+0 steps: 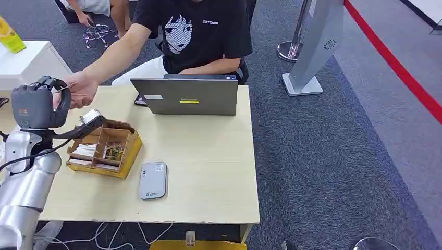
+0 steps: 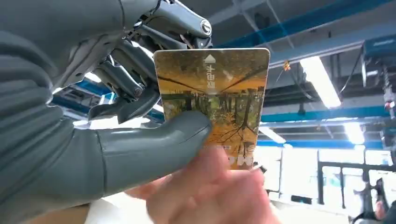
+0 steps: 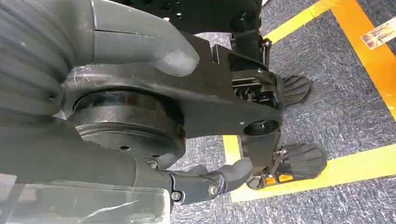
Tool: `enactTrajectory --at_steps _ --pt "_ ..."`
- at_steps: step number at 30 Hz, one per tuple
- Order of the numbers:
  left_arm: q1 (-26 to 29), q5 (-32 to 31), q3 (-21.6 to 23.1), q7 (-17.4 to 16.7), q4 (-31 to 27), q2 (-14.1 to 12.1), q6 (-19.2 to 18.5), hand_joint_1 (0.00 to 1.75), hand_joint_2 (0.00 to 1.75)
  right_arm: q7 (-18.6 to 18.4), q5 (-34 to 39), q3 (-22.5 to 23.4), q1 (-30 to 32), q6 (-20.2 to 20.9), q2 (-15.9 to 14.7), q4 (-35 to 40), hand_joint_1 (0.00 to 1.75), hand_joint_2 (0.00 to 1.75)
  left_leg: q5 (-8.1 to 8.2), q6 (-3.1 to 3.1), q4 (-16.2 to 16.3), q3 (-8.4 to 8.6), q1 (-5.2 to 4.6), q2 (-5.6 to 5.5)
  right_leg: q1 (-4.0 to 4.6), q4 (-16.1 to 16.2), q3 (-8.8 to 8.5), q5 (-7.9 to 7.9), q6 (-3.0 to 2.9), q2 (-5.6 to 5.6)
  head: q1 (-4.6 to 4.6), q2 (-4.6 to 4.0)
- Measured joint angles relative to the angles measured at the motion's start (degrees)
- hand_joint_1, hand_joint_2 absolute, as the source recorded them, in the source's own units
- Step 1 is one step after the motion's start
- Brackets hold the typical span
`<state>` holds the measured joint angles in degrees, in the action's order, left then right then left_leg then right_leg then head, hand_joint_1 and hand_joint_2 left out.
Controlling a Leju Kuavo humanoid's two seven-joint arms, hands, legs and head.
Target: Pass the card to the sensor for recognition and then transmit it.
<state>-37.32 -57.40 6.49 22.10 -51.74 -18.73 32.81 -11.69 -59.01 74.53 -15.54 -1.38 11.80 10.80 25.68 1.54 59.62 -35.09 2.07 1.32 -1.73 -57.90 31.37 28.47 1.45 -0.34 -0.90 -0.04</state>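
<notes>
Left robot hand (image 2: 116, 93) is pinching the orange tree-printed plastic card (image 2: 212, 102) upright — I am offering it so the person's hand (image 2: 210, 193) is grasping its free edge.

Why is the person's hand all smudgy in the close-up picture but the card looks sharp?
In the left wrist view the card is crisp in the left hand, while the person's hand is blurred, perhaps from being so near the lens or from moving; bright ceiling lights wash out the background. The head view is evenly lit and clear. The right wrist view is sharp too.
</notes>
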Motion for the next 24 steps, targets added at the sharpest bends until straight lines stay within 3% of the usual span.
enactTrajectory --at_steps 5,6,7,24 --pt "-2.2 -0.8 0.0 -0.3 2.8 1.1 0.5 1.75 1.75 -0.2 0.0 -0.2 -0.1 -0.2 0.0 0.0 0.00 1.75 0.00 0.00 0.0 0.00 0.00 -0.02 0.00 0.0 -0.01 0.00 0.00 -0.02 -0.02 0.00" --pt "-2.6 -1.0 0.0 -0.3 3.5 1.3 0.9 1.55 1.75 -0.2 0.0 -0.2 -0.1 -0.4 0.2 0.0 0.00 1.75 0.00 0.00 0.0 0.00 0.00 0.02 0.00 0.0 0.00 0.00 0.00 0.01 -0.02 0.00" --pt "-2.7 -1.0 0.0 -0.3 4.1 1.5 1.1 0.00 1.75 -0.2 0.0 -0.2 -0.1 -0.5 0.2 0.0 0.00 1.75 0.00 0.00 0.0 0.00 0.00 0.02 0.00 0.0 0.01 0.00 0.00 0.01 -0.02 0.00" --pt "2.1 4.3 0.0 2.8 6.5 2.1 5.8 0.00 1.75 0.0 0.9 -0.2 0.0 -0.7 0.3 0.0 0.00 1.75 0.00 0.00 0.0 -0.09 -0.01 0.02 0.00 0.0 0.05 0.00 0.00 0.02 -0.02 0.00"
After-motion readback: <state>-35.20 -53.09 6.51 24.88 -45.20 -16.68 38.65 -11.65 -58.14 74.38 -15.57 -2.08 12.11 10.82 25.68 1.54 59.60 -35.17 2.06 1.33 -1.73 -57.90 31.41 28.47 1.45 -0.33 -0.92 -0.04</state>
